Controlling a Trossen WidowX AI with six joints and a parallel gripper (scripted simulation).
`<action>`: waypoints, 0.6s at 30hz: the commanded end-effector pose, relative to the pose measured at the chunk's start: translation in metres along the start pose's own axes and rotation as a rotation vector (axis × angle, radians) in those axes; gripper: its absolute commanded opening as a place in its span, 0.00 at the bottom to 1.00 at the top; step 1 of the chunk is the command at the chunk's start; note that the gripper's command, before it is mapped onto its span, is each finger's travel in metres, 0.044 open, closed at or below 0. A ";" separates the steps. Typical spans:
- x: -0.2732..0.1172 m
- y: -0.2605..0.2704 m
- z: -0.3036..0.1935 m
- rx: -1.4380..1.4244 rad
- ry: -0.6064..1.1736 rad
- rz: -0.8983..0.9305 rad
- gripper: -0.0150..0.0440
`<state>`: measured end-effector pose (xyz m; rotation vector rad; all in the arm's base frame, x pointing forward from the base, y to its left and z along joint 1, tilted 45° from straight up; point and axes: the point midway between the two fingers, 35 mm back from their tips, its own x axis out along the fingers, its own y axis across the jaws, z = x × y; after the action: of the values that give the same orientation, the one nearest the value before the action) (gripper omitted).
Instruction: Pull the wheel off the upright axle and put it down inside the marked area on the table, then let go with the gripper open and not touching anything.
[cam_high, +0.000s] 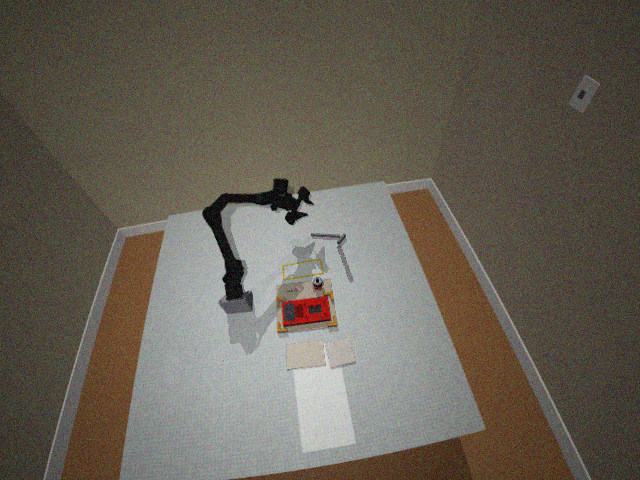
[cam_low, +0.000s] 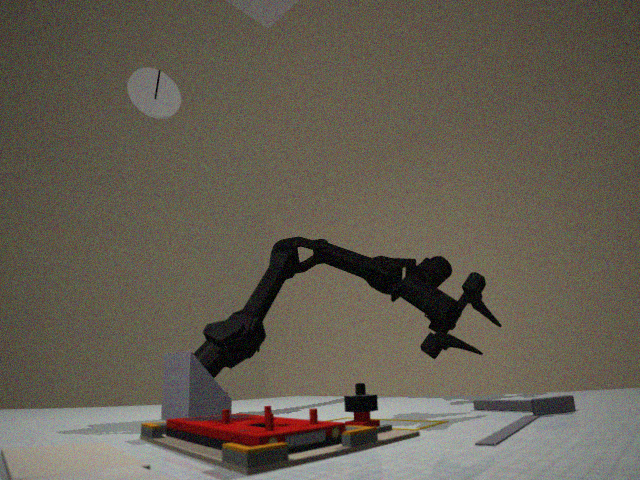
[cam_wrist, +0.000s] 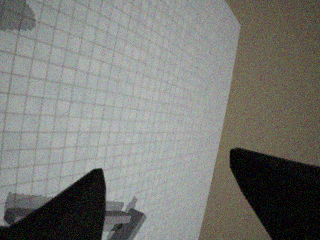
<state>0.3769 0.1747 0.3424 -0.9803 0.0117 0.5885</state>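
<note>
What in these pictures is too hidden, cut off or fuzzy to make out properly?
- Wheel on the axle: absent from the wrist view, which faces bare table; tiny and grainy in the top view.
- Grey bars: cut off by the wrist view's bottom edge and partly hidden behind one finger of the hand.
- Red board: its dark markings are too small and blurred to read.
- Marked area: only a thin sliver shows in the exterior view.

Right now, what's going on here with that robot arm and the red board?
The single black arm is up in the air with its gripper open and holding nothing, well above the table and off to one side of the board. The black wheel sits on its upright axle at the corner of the red fixture board, untouched. The yellow-outlined marked area beside the board has nothing in it. So the arm has not reached the wheel yet.
</note>
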 end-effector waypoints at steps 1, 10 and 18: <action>0.015 0.007 -0.039 0.093 0.088 0.085 0.76; 0.022 0.013 -0.094 0.245 0.202 0.169 0.76; 0.023 0.031 -0.172 0.452 0.363 0.297 0.76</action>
<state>0.4205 0.0848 0.2387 -0.7161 0.4908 0.6323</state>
